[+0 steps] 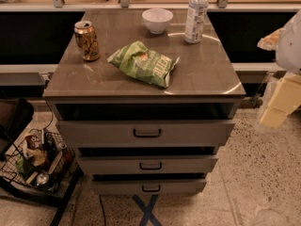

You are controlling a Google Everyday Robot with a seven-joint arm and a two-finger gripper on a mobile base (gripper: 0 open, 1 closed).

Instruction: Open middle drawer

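Note:
The middle drawer [147,165] is the second of three grey-brown fronts on the cabinet, low and wide, with a small dark handle [150,165] at its centre. A dark gap shows above its front. The taller top drawer [146,133] is above it and the lowest drawer [149,187] below. My gripper [282,98] appears as blurred white and cream parts at the right edge of the view. It is well to the right of the cabinet, higher than the cabinet top, and touches nothing.
On the cabinet top [94,79] stand a can [87,40], a green chip bag [143,64], a white bowl [157,20] and a water bottle [196,14]. A wire basket of clutter [35,161] sits on the floor at the left. Blue tape [148,211] marks the floor in front.

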